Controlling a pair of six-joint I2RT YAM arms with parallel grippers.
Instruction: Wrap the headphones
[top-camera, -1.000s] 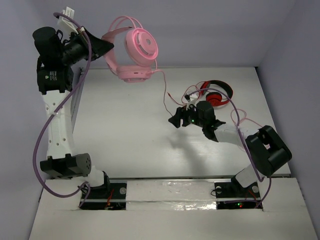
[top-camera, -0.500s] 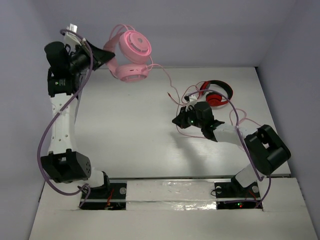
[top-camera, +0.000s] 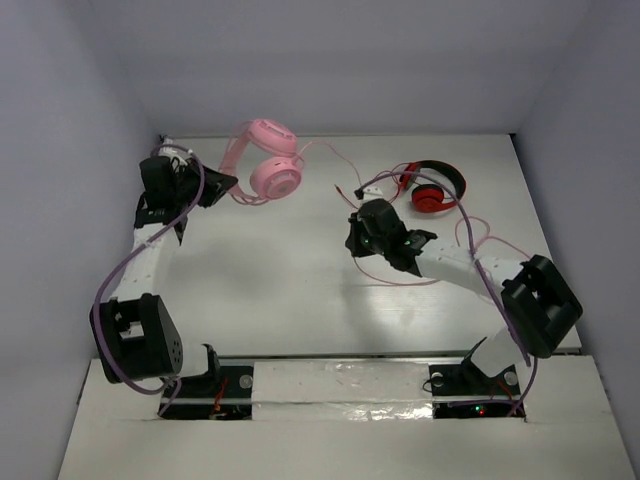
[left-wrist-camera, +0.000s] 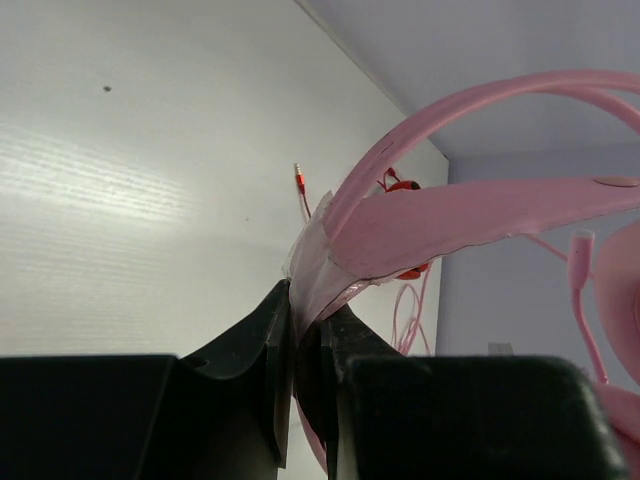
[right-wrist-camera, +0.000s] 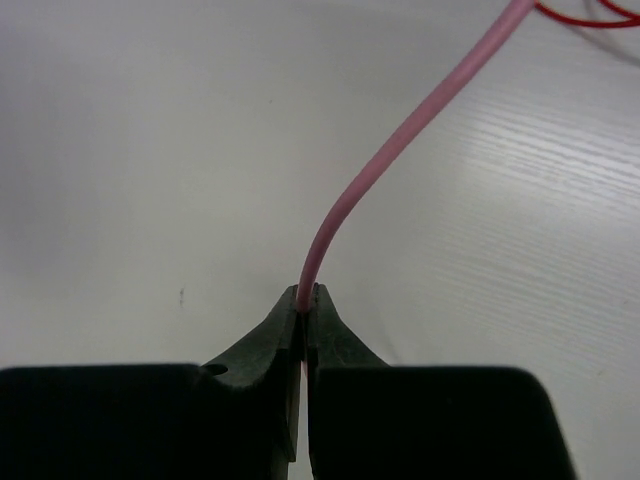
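The pink headphones (top-camera: 268, 165) hang low over the back left of the table, held by the headband (left-wrist-camera: 480, 215). My left gripper (top-camera: 220, 184) (left-wrist-camera: 308, 300) is shut on the middle of that headband. The thin pink cable (top-camera: 338, 160) runs from the earcups to the right and down to my right gripper (top-camera: 354, 240). In the right wrist view the cable (right-wrist-camera: 400, 140) rises from between the black fingertips, and the right gripper (right-wrist-camera: 305, 295) is shut on it. More pink cable lies looped on the table (top-camera: 392, 282) below the right arm.
Red-and-black headphones (top-camera: 432, 188) with a red cable lie at the back right, close behind my right gripper. A red plug tip (left-wrist-camera: 299, 178) shows on the table. Grey walls enclose the table on the left, back and right.
My left arm has swung down, lowering the pink headphones from high up to near the table. My right gripper has shut on the pink cable and shifted slightly left.
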